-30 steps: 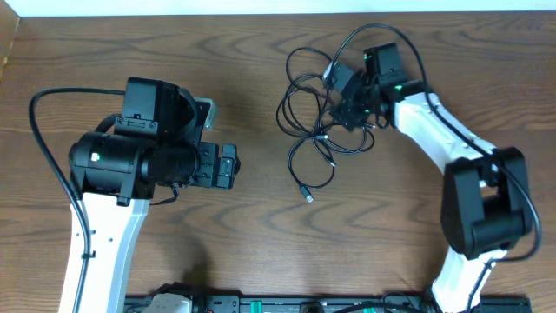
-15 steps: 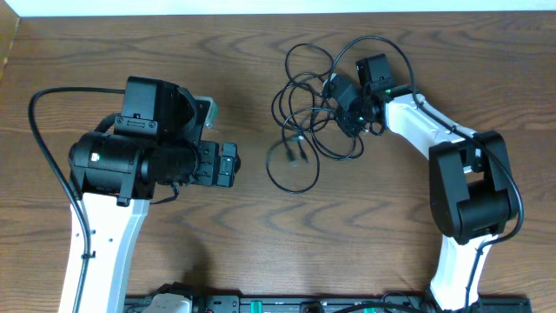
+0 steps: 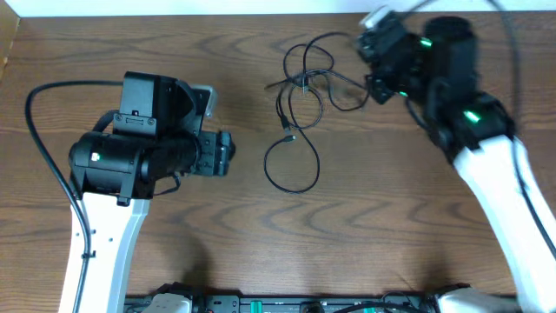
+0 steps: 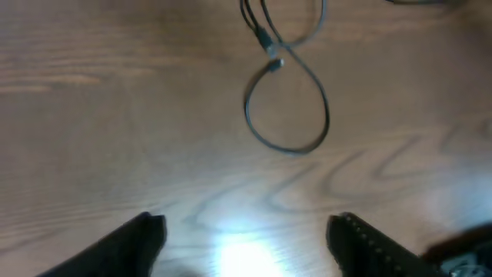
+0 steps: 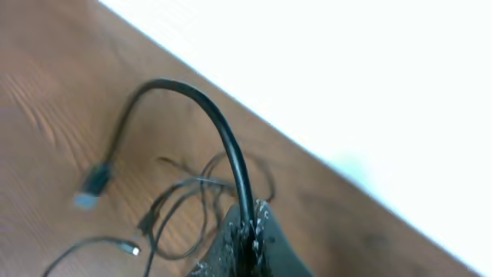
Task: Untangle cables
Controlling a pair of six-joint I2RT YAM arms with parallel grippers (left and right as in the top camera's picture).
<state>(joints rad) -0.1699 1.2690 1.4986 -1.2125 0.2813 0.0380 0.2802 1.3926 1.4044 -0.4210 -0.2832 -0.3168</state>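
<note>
The cables (image 3: 287, 132) lie as thin black loops in the middle of the table, with one round loop (image 4: 288, 108) nearest my left gripper. That left gripper (image 3: 224, 155) hovers left of the loops. Its fingers (image 4: 142, 238) stand apart over bare wood with nothing between them. Raised at the back right, my right gripper (image 3: 375, 65) is shut on a thicker black cable (image 5: 223, 131). This cable arches up out of the jaws (image 5: 250, 231) and drops to a plug (image 5: 92, 188). More loops (image 5: 177, 204) rest on the wood beneath it.
The wooden table (image 3: 391, 226) ends at a white strip along the back (image 3: 261, 7), close behind the right gripper. A black lead (image 3: 39, 130) curves round the left arm's wrist. Equipment lines the front edge (image 3: 261, 304).
My right gripper closed on a cable and rose toward the back right, stretching the tangle out. The low loop and plug slid left. The left gripper's fingers narrowed somewhat.
</note>
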